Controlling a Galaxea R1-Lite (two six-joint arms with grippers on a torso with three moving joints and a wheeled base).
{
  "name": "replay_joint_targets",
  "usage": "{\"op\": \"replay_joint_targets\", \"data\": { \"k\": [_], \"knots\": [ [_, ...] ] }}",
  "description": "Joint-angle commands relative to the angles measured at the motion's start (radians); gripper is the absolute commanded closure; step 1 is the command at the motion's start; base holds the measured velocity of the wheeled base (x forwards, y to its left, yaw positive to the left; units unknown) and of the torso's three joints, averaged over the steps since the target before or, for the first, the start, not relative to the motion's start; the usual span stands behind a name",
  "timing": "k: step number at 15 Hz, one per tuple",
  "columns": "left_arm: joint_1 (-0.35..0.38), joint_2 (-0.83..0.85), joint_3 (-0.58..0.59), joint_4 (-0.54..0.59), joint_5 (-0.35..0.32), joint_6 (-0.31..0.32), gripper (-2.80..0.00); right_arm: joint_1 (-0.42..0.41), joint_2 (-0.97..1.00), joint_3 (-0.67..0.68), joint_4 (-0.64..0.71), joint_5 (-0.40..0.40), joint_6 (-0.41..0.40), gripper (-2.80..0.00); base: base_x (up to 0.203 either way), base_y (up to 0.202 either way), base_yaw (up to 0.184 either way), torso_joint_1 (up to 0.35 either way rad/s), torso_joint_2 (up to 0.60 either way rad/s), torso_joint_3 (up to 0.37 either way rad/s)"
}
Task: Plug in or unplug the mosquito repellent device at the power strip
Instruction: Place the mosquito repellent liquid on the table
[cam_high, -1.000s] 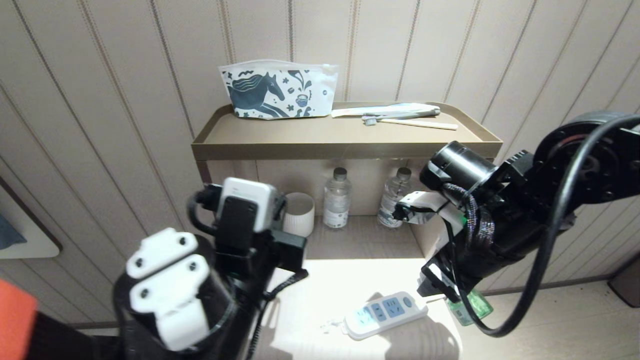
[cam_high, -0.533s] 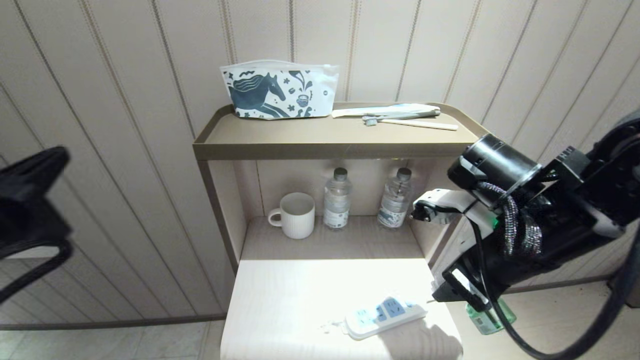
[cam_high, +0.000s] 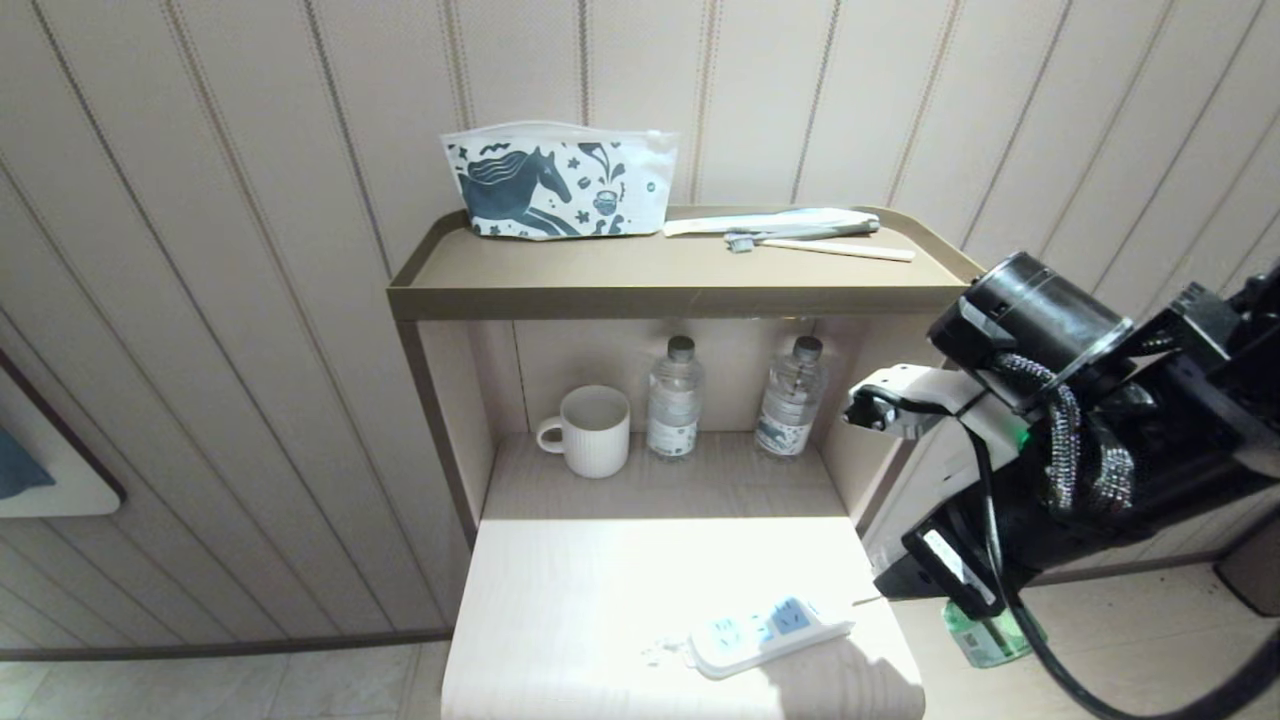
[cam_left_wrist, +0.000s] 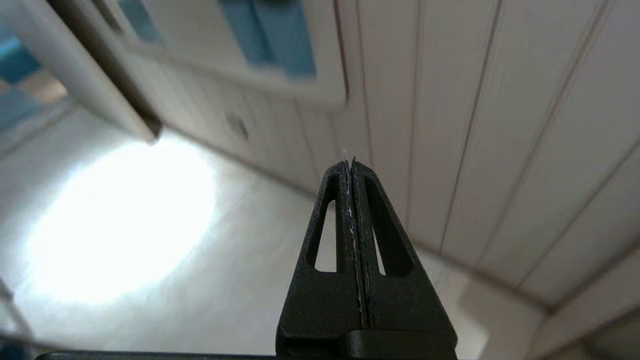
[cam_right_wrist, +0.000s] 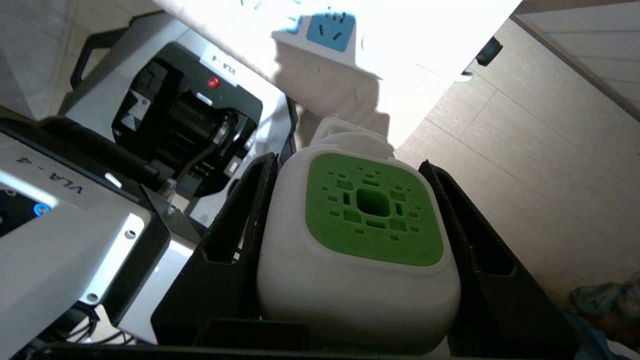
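So the right hand (cam_right_wrist: 350, 250) has the repellent (cam_right_wrist: 357, 240) clamped between its two black fingers (cam_right_wrist: 235, 235), one finger flat on each side of the white body, green vented face pointing toward the wrist camera. From the head view you only see the bottom of it, the green bottle (cam_high: 990, 635) poking out under the arm. The hand sits off the right edge of the table (cam_high: 560, 600), out over the floor (cam_right_wrist: 540, 150), so the repellent is in the air and not plugged into anything.

The strip (cam_high: 765, 635) lies to the left of that hand, flat on the table near the front right corner, angled a bit, blue socket faces up and empty. From the right wrist view one blue socket shows just beyond the repellent, well apart from it.

Left hand (cam_left_wrist: 350, 165) is out of the head view. Its own camera shows the two fingers pressed together tip to tip with nothing between them, pointed at the wall panelling and a bright patch of floor.

Further back from the right hand, in the shelf nook: a mug (cam_high: 592, 430) and two bottles (cam_high: 675, 400). Pouch (cam_high: 555, 180) and toothbrush (cam_high: 820, 243) on top
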Motion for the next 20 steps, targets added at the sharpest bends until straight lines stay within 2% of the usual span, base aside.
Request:
{"op": "replay_joint_targets", "data": {
  "k": [1, 3, 4, 5, 7, 9, 10, 11, 12, 13, 14, 15, 17, 18, 20],
  "knots": [
    [0.057, -0.116, 0.210, -0.042, -0.177, -0.022, 0.00, 0.000, -0.028, 0.033, -0.046, -0.002, 0.015, 0.00, 0.000, 0.000, 0.000, 0.000, 0.00, 0.000],
    [0.072, -0.129, 0.286, -0.106, -0.418, -0.036, 0.00, -0.001, -0.057, 0.067, -0.092, -0.005, 0.022, 0.00, 0.000, 0.000, 0.000, 0.000, 0.00, 0.000],
    [0.075, -0.133, 0.297, -0.119, -0.512, -0.040, 0.00, -0.001, -0.086, 0.086, -0.115, -0.005, 0.022, 0.00, 0.000, 0.000, 0.000, 0.000, 0.00, 0.000],
    [0.077, -0.136, 0.302, -0.121, -0.566, -0.041, 0.00, -0.002, -0.106, 0.098, -0.132, -0.005, 0.023, 0.00, 0.000, 0.000, 0.000, 0.000, 0.00, 0.000],
    [0.085, -0.141, 0.296, -0.101, -0.565, -0.044, 0.00, -0.004, -0.121, 0.105, -0.136, -0.005, 0.024, 0.00, 0.000, 0.000, 0.000, 0.000, 0.00, 0.000],
    [0.180, -0.205, 0.291, -0.083, -0.538, -0.043, 0.00, -0.018, -0.128, 0.116, -0.146, -0.004, 0.022, 0.00, 0.000, 0.000, 0.000, 0.000, 0.00, 0.000],
    [0.198, -0.231, 0.292, -0.090, -0.510, -0.049, 0.00, -0.018, -0.127, 0.121, -0.147, -0.002, 0.022, 0.00, 0.000, 0.000, 0.000, 0.000, 0.00, 0.000],
    [0.194, -0.263, 0.291, -0.085, -0.515, -0.042, 0.00, -0.018, -0.127, 0.127, -0.153, -0.002, 0.022, 0.00, 0.000, 0.000, 0.000, 0.000, 0.00, 0.000],
    [0.192, -0.302, 0.289, -0.075, -0.542, -0.024, 0.00, -0.018, -0.127, 0.135, -0.163, -0.002, 0.022, 0.00, 0.000, 0.000, 0.000, 0.000, 0.00, 0.000],
    [0.189, -0.362, 0.287, -0.050, -0.650, 0.024, 0.00, -0.018, -0.130, 0.163, -0.206, -0.004, 0.022, 0.00, 0.000, 0.000, 0.000, 0.000, 0.00, 0.000],
    [0.187, -0.396, 0.284, -0.021, -0.781, 0.103, 0.00, -0.019, -0.137, 0.194, -0.265, -0.007, 0.022, 0.00, 0.000, 0.000, 0.000, 0.000, 0.00, 0.000],
    [0.186, -0.410, 0.281, 0.007, -0.831, 0.145, 0.00, -0.019, -0.149, 0.211, -0.298, -0.008, 0.023, 0.00, 0.000, 0.000, 0.000, 0.000, 0.00, 0.000],
    [0.184, -0.412, 0.303, 0.020, -0.885, 0.126, 0.00, -0.018, -0.175, 0.259, -0.394, -0.009, 0.039, 0.00, 0.000, 0.000, 0.000, 0.000, 0.00, 0.000],
    [0.183, -0.413, 0.300, 0.027, -0.875, 0.070, 0.00, -0.018, -0.187, 0.284, -0.457, -0.011, 0.060, 0.00, 0.000, 0.000, 0.000, 0.000, 0.00, 0.000],
    [0.182, -0.413, 0.299, 0.029, -0.864, 0.049, 0.00, -0.019, -0.196, 0.303, -0.511, -0.013, 0.071, 0.00, 0.000, 0.000, 0.000, 0.000, 0.00, 0.000]
  ]
}}
